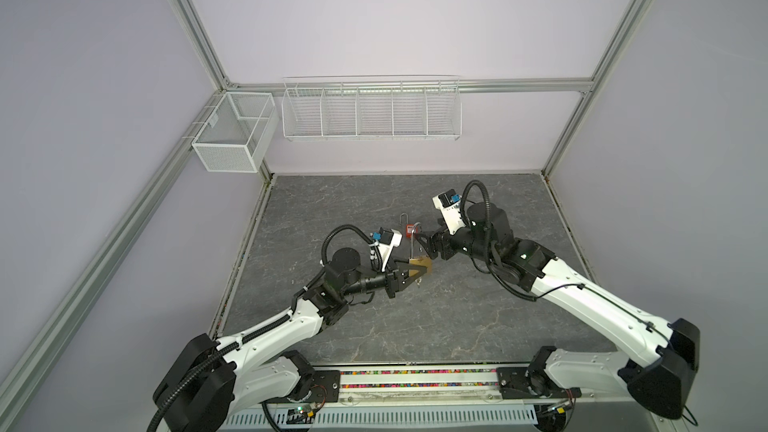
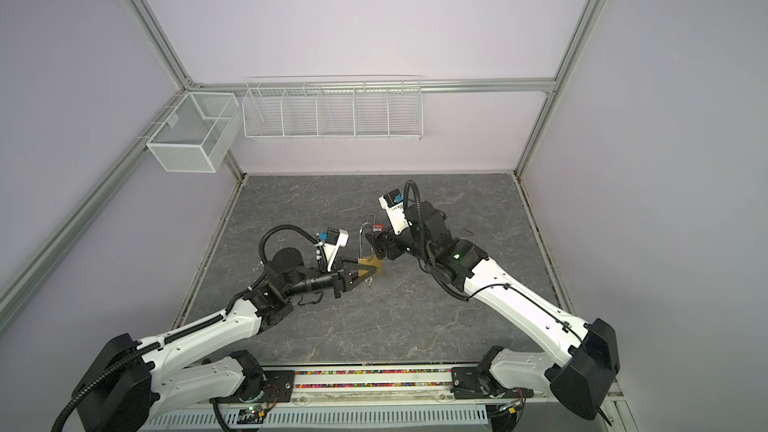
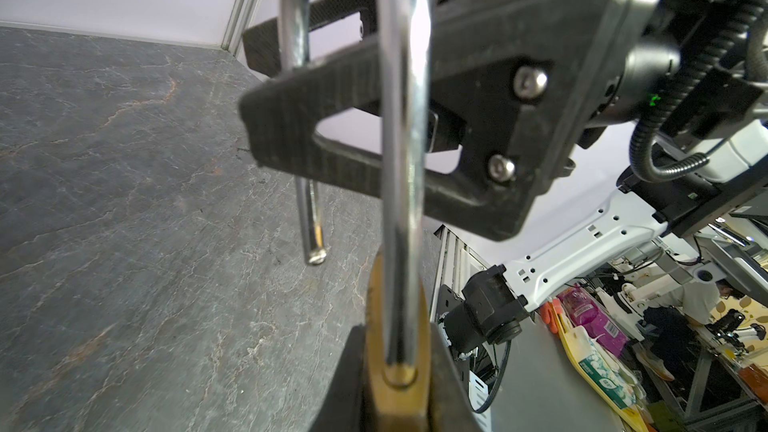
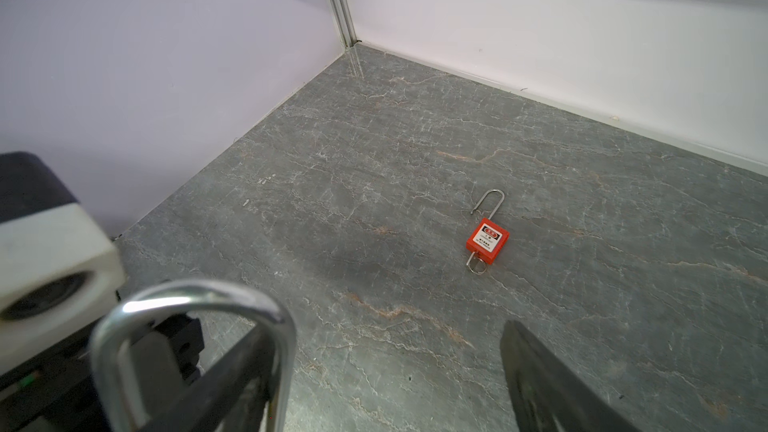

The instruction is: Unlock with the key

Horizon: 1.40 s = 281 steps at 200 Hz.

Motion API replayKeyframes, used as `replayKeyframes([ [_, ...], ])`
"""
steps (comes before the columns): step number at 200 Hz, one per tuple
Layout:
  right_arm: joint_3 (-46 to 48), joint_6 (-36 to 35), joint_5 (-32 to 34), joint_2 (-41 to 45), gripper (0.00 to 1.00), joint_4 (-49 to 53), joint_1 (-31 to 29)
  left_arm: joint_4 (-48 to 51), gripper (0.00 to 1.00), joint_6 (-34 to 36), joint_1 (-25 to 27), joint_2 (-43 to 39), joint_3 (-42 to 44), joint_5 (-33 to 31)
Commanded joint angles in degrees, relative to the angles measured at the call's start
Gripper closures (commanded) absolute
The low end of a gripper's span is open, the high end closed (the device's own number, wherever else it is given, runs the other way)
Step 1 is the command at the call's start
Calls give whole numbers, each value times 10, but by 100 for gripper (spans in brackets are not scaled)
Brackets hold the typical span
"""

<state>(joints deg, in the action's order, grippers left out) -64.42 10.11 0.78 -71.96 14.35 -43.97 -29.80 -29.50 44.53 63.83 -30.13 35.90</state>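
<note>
The brass padlock (image 1: 419, 263) is being gripped by the left pincer (image 1: 427, 271); the right pincer (image 1: 424, 248) is being held wide open, empty, beside the shackle (image 1: 412, 243).

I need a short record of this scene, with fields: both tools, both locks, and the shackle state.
left tool: shut on the brass lock, gripping its body
right tool: open, one finger inside the shackle loop
shackle: free end out of the brass body
red lock: flat on the table, its own shackle open, apart from both tools
</note>
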Motion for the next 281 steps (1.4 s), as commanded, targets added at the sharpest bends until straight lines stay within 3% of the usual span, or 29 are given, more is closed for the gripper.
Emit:
replayKeyframes([
  [1, -18, -24, -28, -19, 13, -22, 3, -62, 100, 1, 2, -8, -32, 30],
  [37, 0, -47, -109, -38, 13, -81, 3, -106, 100, -22, 2, -8, -25, 52],
  [89, 12, -60, -216, -60, 10, -151, 27, -150, 100, -59, 2, 15, -35, 133],
  [115, 11, -60, -335, -85, 8, -196, 44, -178, 100, -76, 2, 29, -39, 165],
  [129, 5, -60, -347, -95, 9, -191, 46, -170, 100, -73, 2, 32, -45, 166],
  [154, 11, -64, -312, -80, 7, -160, 55, -56, 100, 4, 1, 5, -56, 109],
  [173, 11, -74, -262, -55, 4, -106, 62, 29, 100, 54, -1, -29, -60, 19],
  [199, 15, -87, -199, -22, 1, -38, 66, 102, 100, 78, -2, -68, -59, -130],
  [221, 26, -87, -204, -7, 3, -14, 68, 142, 100, 88, -2, -66, -67, -193],
  [247, 41, -79, -217, 7, 3, -8, 69, 135, 100, 81, -3, -51, -64, -224],
  [281, 80, -62, -279, 17, 1, -51, 72, 42, 100, 57, -7, -60, -29, -175],
])
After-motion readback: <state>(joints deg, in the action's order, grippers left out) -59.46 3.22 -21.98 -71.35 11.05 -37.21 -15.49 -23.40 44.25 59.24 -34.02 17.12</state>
